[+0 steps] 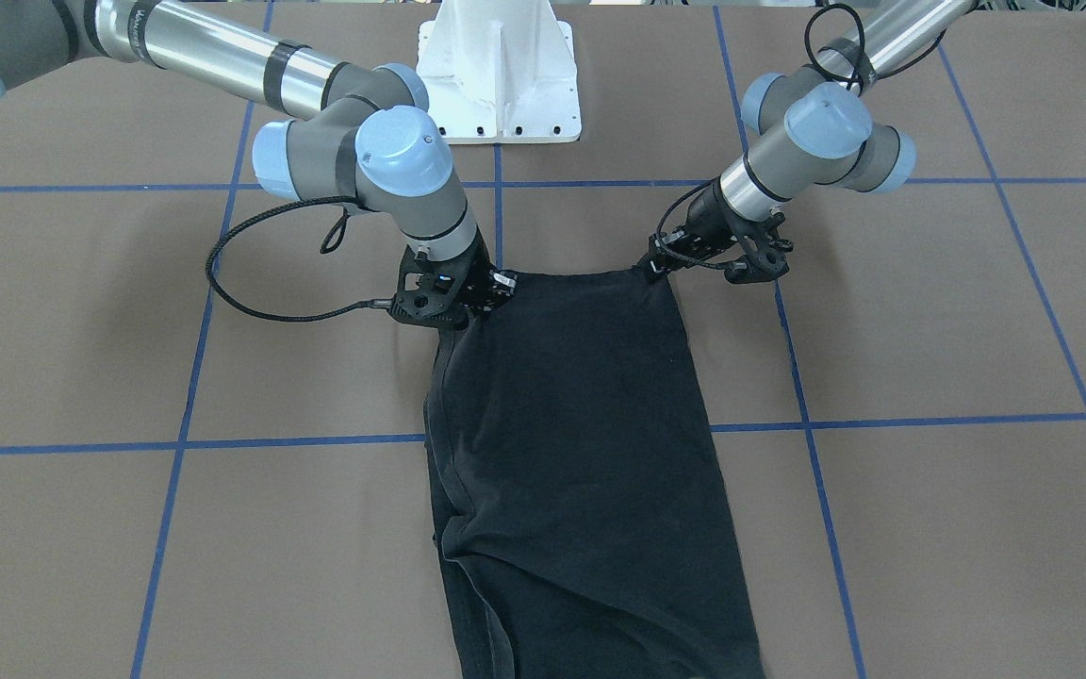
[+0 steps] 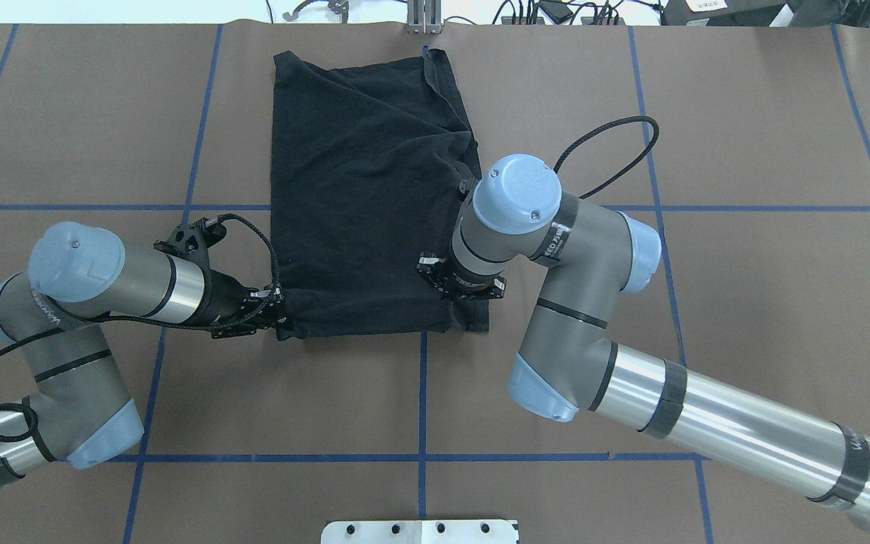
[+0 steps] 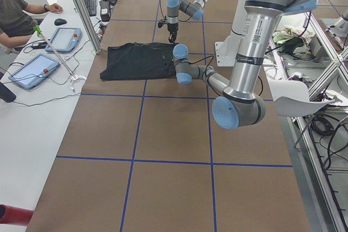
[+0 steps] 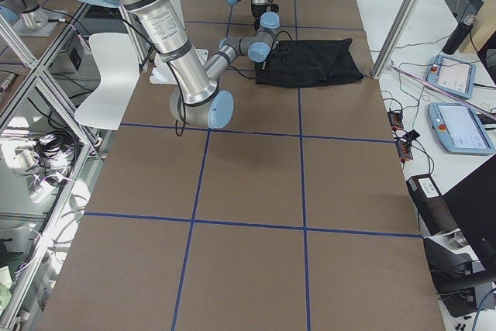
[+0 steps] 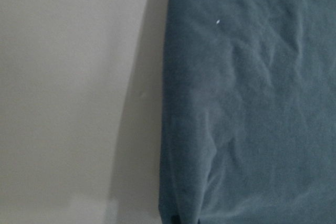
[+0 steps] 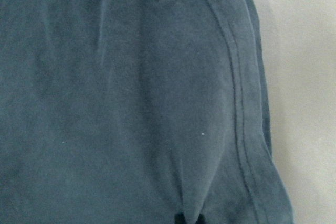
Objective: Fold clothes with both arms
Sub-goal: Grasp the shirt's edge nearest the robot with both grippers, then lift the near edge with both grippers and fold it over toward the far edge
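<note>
Two corners, one each: from the front, my left gripper (image 1: 656,268) and right gripper (image 1: 479,302) are pinching the T-shirt (image 1: 581,453) along its near edge. Overhead, its long axis is running straight ahead of both. Each wrist view is showing its fabric and some table.

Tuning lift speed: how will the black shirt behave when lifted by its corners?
Probably floppy: the shirt lies creased and flat, so it should sag between grip points. Likely light: thin cloth. Its far end may drag on the table.
</note>
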`<state>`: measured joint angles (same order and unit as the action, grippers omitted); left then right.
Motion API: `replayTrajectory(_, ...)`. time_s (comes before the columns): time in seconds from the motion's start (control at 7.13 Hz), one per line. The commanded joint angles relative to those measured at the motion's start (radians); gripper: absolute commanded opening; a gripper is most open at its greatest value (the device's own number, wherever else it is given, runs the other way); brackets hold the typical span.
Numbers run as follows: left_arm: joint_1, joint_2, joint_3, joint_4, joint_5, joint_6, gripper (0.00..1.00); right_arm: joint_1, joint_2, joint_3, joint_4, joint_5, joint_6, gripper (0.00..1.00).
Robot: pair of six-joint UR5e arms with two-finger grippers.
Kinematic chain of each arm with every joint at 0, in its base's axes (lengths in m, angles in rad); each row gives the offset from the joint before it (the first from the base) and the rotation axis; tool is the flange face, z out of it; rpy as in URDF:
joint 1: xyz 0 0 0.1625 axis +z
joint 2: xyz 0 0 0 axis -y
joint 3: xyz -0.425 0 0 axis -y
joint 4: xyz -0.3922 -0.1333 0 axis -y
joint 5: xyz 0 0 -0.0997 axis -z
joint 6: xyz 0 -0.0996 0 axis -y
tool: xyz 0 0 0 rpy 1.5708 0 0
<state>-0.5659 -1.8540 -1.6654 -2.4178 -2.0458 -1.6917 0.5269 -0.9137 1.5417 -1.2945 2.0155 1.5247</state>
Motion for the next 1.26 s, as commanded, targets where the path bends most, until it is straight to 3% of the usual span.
replayTrajectory(0.0, 0.0, -0.014, -0.03, 0.019, -0.004, -0.013, 0.0, -0.001, -0.15, 0.186, -0.003, 0.075, 0.009, 0.0)
replayTrajectory(0.28, 0.052, 0.019, -0.107, 0.019, -0.031, -0.014, 0.0, -0.073, -0.224, 0.328, -0.014, 0.107, 0.105, 0.0)
replayTrajectory(0.7, 0.139, 0.177, -0.352, 0.02, -0.036, -0.034, 0.0, -0.108, -0.223, 0.388, -0.014, 0.175, 0.172, 0.0)
replayTrajectory(0.98, 0.114, 0.167, -0.402, 0.02, -0.143, -0.086, 0.0, -0.01, -0.215, 0.382, -0.009, 0.239, 0.163, 0.0)
replayTrajectory(1.12, 0.066, 0.142, -0.389, 0.022, -0.143, -0.082, 0.0, 0.036, -0.211, 0.379, -0.005, 0.241, 0.158, 0.0)
